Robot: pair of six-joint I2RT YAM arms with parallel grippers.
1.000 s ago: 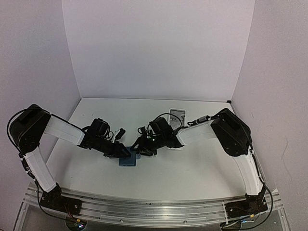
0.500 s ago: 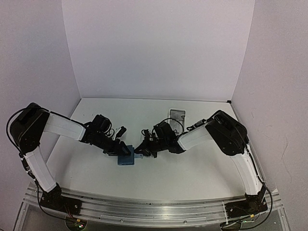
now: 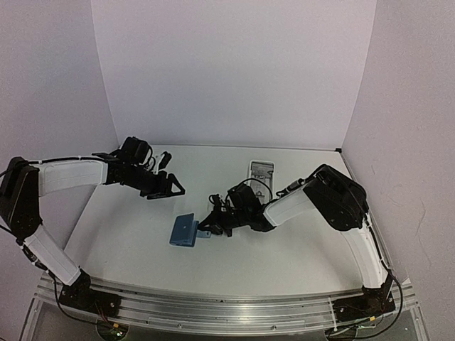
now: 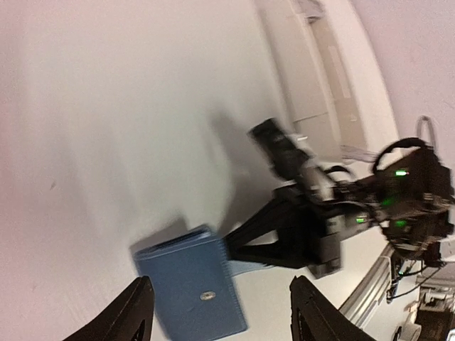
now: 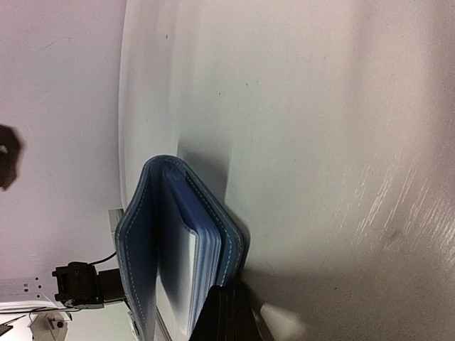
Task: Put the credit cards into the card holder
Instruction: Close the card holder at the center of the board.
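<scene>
Holder [image 3: 183, 231] lies mid-table, nearly folded. Right gripper [image 3: 205, 227] is closed tight at its open edge (gripping it or not, I cannot tell); left gripper [image 3: 168, 192] hovers well apart, wide and empty. Work that edge gently so the holder doesn't slide

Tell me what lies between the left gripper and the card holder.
Bare table only, in the top view, from left gripper to card holder.
</scene>
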